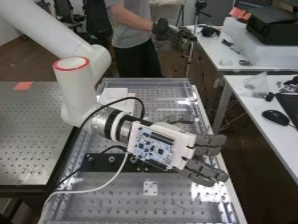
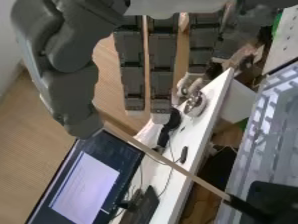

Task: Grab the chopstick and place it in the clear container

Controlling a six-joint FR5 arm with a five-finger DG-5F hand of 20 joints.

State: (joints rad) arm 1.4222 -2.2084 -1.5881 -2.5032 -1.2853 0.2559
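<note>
I had the hand [image 1: 199, 175] over the perforated, glossy bench [image 1: 113, 202], its blocky, matte fingers [image 2: 161, 70] open and straight. A slender, pale wooden chopstick [image 2: 176, 167] slanted away from the hand's thumb; whether they touched, I couldn't tell.

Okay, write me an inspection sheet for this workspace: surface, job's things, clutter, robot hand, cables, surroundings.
Surface: perforated metal bench, shiny patches of light.
Job's things: a thin wooden stick, likely the chopstick, slants from near the thumb's tip toward something black; whether it is gripped, I cannot tell.
Clutter: a white block, a black plate and a small white plate with holes on the bench.
Robot hand: over the bench, fingers straight.
Cables: a black cable loops by the wrist; a white cable crosses the bench.
Surroundings: side desk with a mouse; a screen.
</note>
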